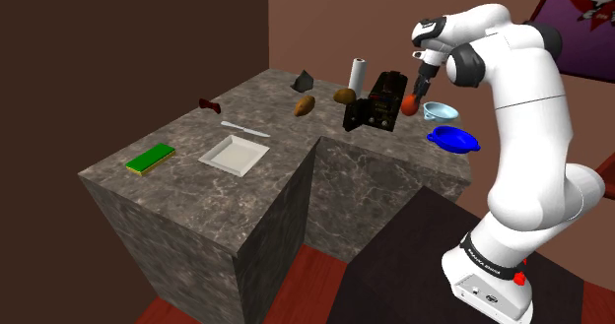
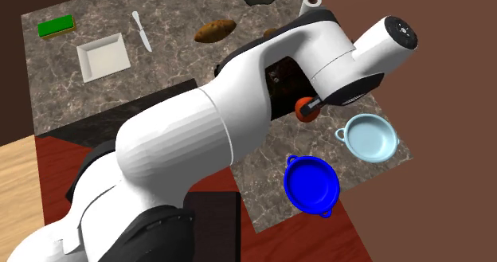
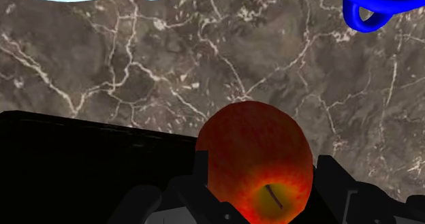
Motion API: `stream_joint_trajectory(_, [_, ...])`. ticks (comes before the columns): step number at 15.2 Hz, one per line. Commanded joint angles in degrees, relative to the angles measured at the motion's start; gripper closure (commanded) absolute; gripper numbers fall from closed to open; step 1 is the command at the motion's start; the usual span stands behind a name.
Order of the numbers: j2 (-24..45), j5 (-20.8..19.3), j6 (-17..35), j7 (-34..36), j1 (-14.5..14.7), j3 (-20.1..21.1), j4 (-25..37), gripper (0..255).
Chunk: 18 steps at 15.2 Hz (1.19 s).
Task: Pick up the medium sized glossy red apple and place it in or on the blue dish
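Observation:
My black gripper [image 3: 262, 188] is shut on a glossy red apple [image 3: 255, 158], clasped between both fingers above the marble counter. In the shoulder view the apple [image 1: 409, 103] hangs in the gripper [image 1: 415, 94] beside a black appliance, above the counter's far right part. The second exterior view has the apple [image 2: 305, 109] just under the wrist. The blue dish [image 1: 452, 139] with two small handles sits on the counter near the right edge, a little toward the stand from the apple; it appears again as the blue dish [image 2: 311, 184] and its handle [image 3: 368, 15].
A pale blue bowl [image 2: 370, 136] sits next to the blue dish. A black appliance [image 1: 375, 103] stands right by the apple. Farther off lie a potato [image 2: 214, 31], a white tray [image 2: 103, 56], a knife [image 2: 141, 30], a green sponge [image 2: 56, 26] and a paper roll [image 1: 358, 74].

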Motion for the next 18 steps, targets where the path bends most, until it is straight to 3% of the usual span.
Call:
stream_joint_trajectory(1, [-0.6, -0.3, -1.1, 0.3, 0.0, -0.2, 0.6, 255])
stream_joint_trajectory(13, [-1.7, -1.3, -8.6, 2.1, -1.5, -0.7, 7.7, 255])
stream_joint_trajectory(18, [-11.0, -5.2, -4.5, -2.6, 1.5, -4.2, -6.2, 255])
